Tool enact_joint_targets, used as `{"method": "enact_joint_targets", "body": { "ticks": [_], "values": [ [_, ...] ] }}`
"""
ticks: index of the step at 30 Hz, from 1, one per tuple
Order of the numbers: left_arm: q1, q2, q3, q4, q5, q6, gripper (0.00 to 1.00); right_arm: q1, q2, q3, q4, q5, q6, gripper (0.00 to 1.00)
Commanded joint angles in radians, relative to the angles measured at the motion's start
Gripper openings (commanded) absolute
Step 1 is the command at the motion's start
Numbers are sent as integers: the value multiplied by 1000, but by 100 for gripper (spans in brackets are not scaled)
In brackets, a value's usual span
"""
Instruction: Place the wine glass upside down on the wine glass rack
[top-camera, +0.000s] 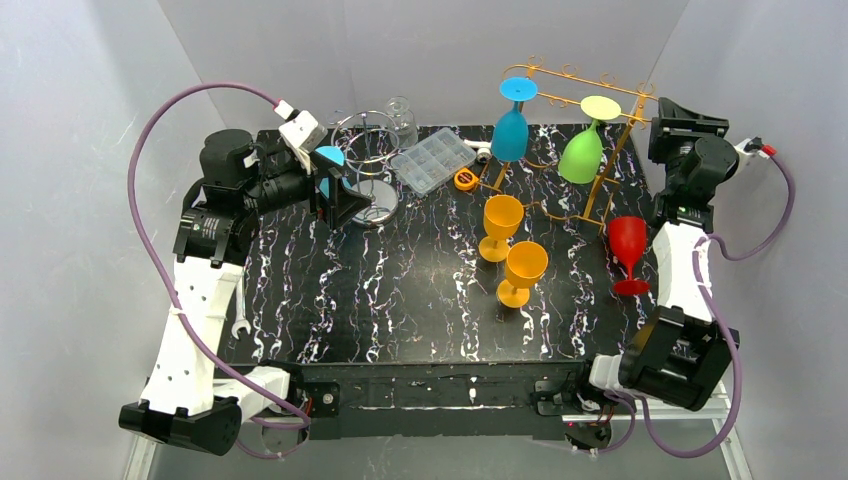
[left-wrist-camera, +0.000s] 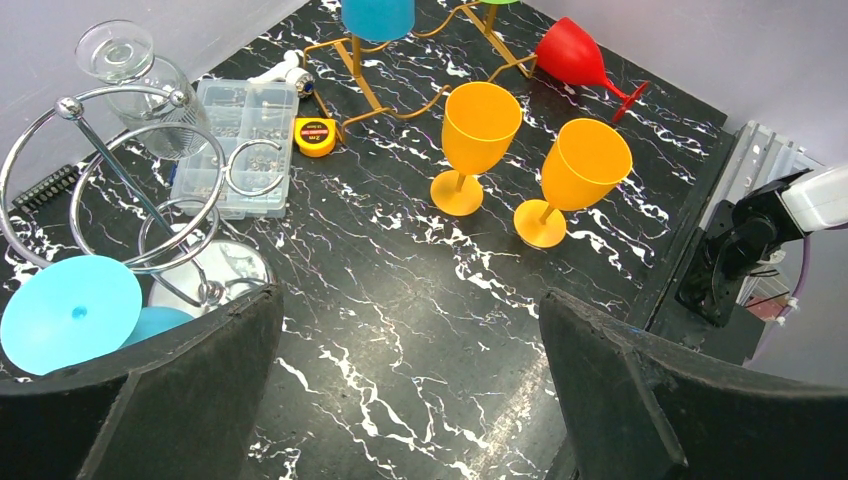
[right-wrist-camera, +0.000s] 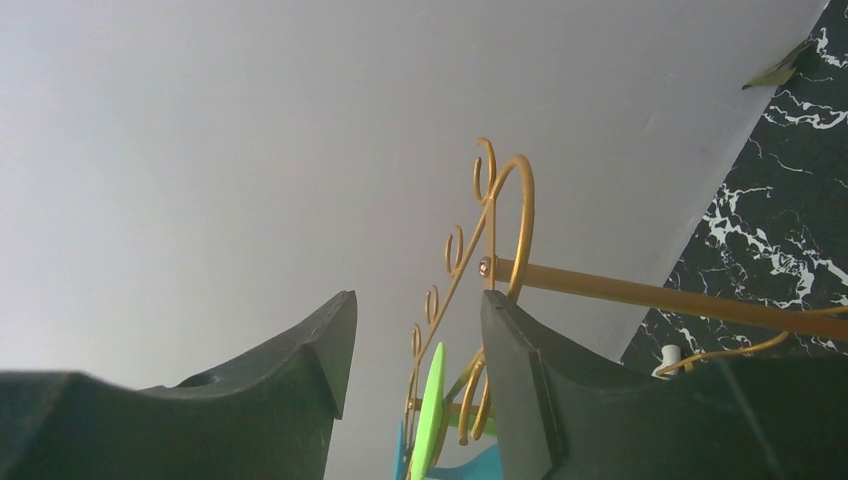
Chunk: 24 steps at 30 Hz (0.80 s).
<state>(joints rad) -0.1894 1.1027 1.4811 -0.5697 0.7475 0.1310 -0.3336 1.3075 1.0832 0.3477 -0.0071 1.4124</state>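
Note:
The gold wine glass rack (top-camera: 585, 150) stands at the back right. A blue glass (top-camera: 511, 128) and a green glass (top-camera: 582, 150) hang upside down on it. Two orange glasses (top-camera: 500, 225) (top-camera: 522, 270) stand upright and a red glass (top-camera: 628, 250) lies on its side on the table. My right gripper (top-camera: 655, 118) is open and empty at the rack's right end; its wrist view shows the rack's gold bar (right-wrist-camera: 640, 293) and the green glass's foot (right-wrist-camera: 432, 410) between the fingers. My left gripper (top-camera: 340, 200) is open and empty, just right of a light blue glass (left-wrist-camera: 70, 312) that sits foot up by a silver ring rack (left-wrist-camera: 140, 170).
A clear glass (left-wrist-camera: 125, 60), a clear organiser box (left-wrist-camera: 240, 140) and an orange tape measure (left-wrist-camera: 315, 135) sit at the back of the table. A wrench (top-camera: 240, 325) lies near the left edge. Grey walls close in the back and sides.

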Motion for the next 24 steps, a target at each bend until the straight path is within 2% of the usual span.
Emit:
{"method": "enact_joint_targets", "body": {
  "ticks": [1,10,16,24],
  "values": [
    [-3,-7,5,-7,6,10,99,-12,-31,-17,-35,1,3,59],
    [-4,-5,5,-7,8,10,99,-12,-72,-12,-138,42,-29,63],
    [-4,-7,9,-12,7,15,99,-13,-68,-23,-107,62,-31,62],
    [-3,7,24,-10,9,10,99,-18,33,58,-9,70,-7,52]
  ]
}}
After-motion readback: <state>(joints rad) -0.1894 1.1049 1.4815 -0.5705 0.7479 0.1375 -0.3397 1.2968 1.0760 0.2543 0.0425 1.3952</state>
